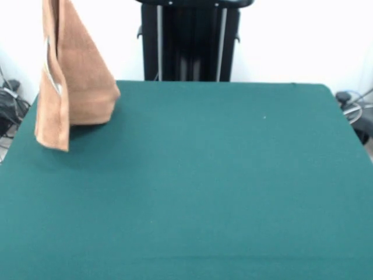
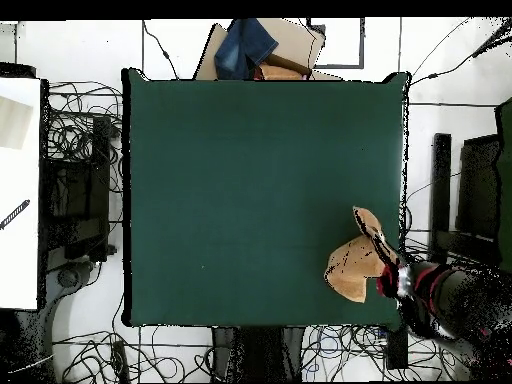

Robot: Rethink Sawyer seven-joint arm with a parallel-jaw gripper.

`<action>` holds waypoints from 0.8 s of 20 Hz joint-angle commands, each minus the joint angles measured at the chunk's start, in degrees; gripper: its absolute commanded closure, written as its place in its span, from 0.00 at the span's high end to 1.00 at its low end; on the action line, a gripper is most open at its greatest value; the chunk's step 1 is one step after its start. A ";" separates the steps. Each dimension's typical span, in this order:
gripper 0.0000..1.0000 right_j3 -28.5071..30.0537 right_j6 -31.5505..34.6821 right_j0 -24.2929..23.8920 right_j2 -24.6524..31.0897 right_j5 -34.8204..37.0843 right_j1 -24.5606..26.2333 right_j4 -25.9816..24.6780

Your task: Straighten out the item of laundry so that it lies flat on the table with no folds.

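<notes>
The item of laundry, an orange-tan terry towel, hangs folded and bunched in the air over the table's far left corner in the front view. Its top runs out of the picture and its lower end dangles just above the green top. A pale label shows on its left edge. Seen from overhead, the towel sits near the table's lower right corner. My gripper is at the towel's upper edge, shut on it, on the red and black arm reaching in from the right.
The black pedestal stands behind the table's far edge. Cables lie off the left side. Overhead, a cardboard box with blue cloth sits beyond the top edge, and a white bench stands to the left.
</notes>
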 commanded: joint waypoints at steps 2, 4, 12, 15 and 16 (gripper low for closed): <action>0.00 10.13 -6.15 0.20 6.67 -16.01 17.07 -4.04; 0.00 10.10 -5.05 0.45 6.95 -16.86 18.86 -4.66; 0.00 10.63 -0.69 2.23 7.87 -19.08 19.41 -5.91; 0.00 11.68 -0.22 2.37 8.85 -19.30 18.13 -5.79; 0.00 12.37 0.24 2.55 9.13 -19.36 17.39 -5.47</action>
